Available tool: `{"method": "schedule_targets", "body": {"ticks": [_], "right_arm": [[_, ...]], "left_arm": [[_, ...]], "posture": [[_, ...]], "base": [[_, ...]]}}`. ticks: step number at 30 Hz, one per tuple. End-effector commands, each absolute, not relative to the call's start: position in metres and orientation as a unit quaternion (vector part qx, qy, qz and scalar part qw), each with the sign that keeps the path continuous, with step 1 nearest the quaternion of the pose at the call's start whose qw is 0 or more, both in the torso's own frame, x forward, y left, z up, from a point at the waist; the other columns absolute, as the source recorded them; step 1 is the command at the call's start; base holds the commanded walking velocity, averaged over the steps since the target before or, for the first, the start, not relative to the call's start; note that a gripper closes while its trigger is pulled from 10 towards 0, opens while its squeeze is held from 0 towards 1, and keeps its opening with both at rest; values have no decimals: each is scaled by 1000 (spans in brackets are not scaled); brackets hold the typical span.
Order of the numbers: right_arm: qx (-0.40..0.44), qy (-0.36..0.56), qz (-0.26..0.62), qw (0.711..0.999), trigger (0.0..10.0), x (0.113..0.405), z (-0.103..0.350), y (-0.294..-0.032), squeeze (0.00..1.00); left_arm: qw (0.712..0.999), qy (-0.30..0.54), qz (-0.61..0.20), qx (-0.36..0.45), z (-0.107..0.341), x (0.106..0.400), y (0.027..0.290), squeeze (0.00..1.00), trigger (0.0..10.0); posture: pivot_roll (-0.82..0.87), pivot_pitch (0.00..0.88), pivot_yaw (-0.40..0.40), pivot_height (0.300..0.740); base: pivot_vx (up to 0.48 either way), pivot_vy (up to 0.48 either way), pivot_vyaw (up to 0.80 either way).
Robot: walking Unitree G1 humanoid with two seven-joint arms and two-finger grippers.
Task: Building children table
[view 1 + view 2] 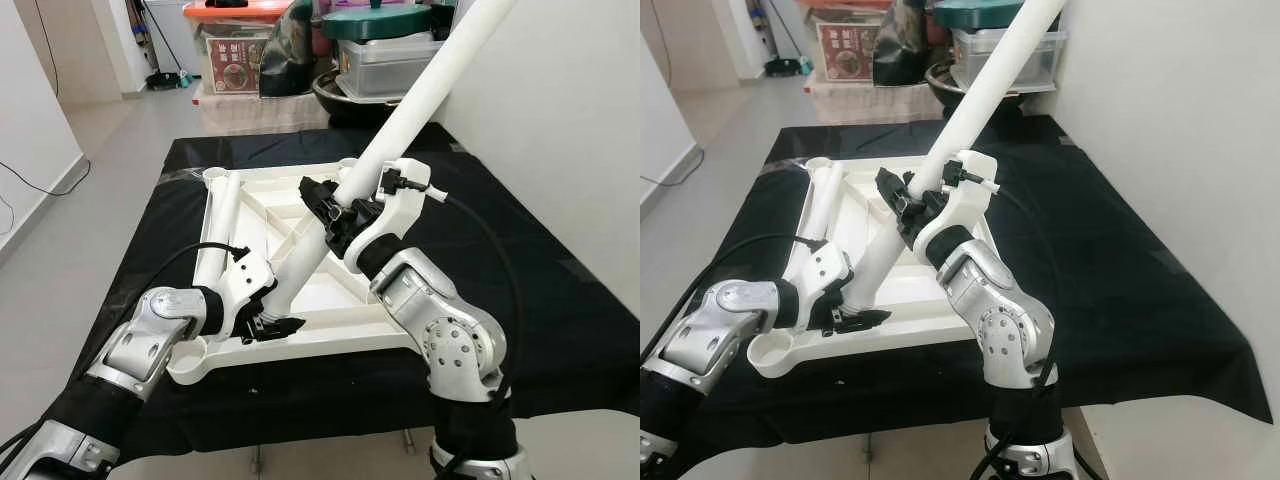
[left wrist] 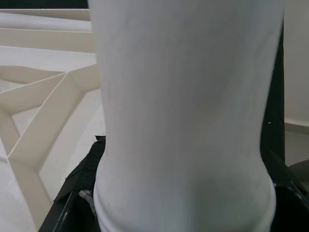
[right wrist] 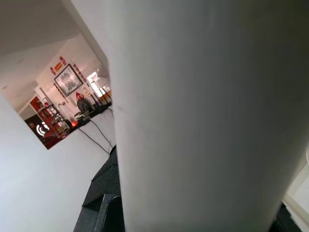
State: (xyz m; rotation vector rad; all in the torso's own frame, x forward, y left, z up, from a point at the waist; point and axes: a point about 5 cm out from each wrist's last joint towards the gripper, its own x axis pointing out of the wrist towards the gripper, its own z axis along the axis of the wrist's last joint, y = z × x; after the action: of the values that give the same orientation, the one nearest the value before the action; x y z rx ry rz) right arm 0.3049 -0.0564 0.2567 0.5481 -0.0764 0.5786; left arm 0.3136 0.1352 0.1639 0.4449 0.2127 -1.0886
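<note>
Left eye view: lying upside down at frame centre on a matte black cloth [image 1: 560,330], a white plastic tabletop [image 1: 330,330] with raised ribs crossing in triangles and round sockets at its corners. Slanting from lower centre toward the upper right, a long smooth white tube leg [image 1: 430,85]. Clamping the leg's lower end just above the tabletop's near edge, the left gripper [image 1: 272,318], black fingers closed on it. Gripping the same leg higher up at mid-frame, the right gripper [image 1: 335,215]. Resting flat along the tabletop's left side, a second leg [image 1: 220,225]. Stacking at upper centre, lidded plastic storage boxes [image 1: 385,55] on a low stand covered with a pale cloth.

Right eye view: showing the same layout, with a plain white wall [image 1: 1180,120] bordering the right.

Left wrist view: occupying the middle, the leg's rounded, faintly scuffed surface, flaring slightly toward its bottom end; spreading across the left, cream ribs meeting at angles.

Right wrist view: covering the centre and right, the leg's smooth white cylinder; glimpsing at left a dim room with a framed picture [image 3: 67,79].
</note>
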Motion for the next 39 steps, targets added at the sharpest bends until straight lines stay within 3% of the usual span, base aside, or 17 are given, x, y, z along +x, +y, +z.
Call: {"method": "schedule_targets", "body": {"ticks": [1, 8, 9, 10, 22, 29, 30, 31, 32, 37, 39], "right_arm": [[264, -18, 287, 921, 0, 305, 248, -48, 0], [270, -27, 286, 919, 0, 304, 250, -49, 0], [270, -28, 285, 919, 0, 304, 251, -50, 0], [271, -30, 285, 919, 0, 304, 251, -50, 0], [263, -41, 278, 923, 0, 308, 252, -59, 0], [228, -58, 238, 943, 0, 323, 253, -89, 0], [218, -64, 220, 949, 0, 327, 253, -100, 0], [218, -64, 220, 949, 0, 327, 253, -100, 0], [210, -70, 198, 955, 0, 333, 254, -113, 0], [165, -107, 119, 973, 0, 349, 266, -158, 0], [164, -112, 111, 974, 0, 351, 269, -163, 0]], "left_arm": [[796, 77, -553, 234, 170, 309, 119, 0, 3882], [795, 75, -555, 233, 169, 310, 115, 0, 3882], [796, 69, -550, 245, 169, 311, 115, 0, 4863], [803, 60, -537, 251, 171, 314, 116, 1000, 10000], [823, 23, -511, 246, 191, 319, 133, 1000, 10000], [849, 23, -451, 273, 199, 315, 163, 1000, 10000], [854, 22, -448, 262, 202, 311, 168, 549, 10000], [854, 22, -448, 262, 202, 311, 168, 549, 10000], [856, 17, -454, 246, 204, 303, 171, 0, 10000], [847, 10, -499, 184, 197, 272, 167, 0, 10000], [847, 10, -501, 176, 195, 269, 166, 0, 10000]], "posture": [[-19, 0, 3, 740], [-23, 0, 5, 740], [-27, 0, 7, 740], [-28, 0, 7, 740], [-23, 0, 0, 740], [-8, 0, -12, 740], [-1, 0, -16, 740], [-1, 0, -16, 740], [5, 0, -20, 740], [15, 0, -25, 740], [15, 0, -25, 740]], "base": [[0, 0, 0], [0, 0, 0], [0, 0, 0], [0, 0, 0], [0, 0, 0], [0, 0, 0], [0, 0, 0], [0, 0, 0], [0, 0, 0], [0, 0, 0], [0, 0, 0]]}}
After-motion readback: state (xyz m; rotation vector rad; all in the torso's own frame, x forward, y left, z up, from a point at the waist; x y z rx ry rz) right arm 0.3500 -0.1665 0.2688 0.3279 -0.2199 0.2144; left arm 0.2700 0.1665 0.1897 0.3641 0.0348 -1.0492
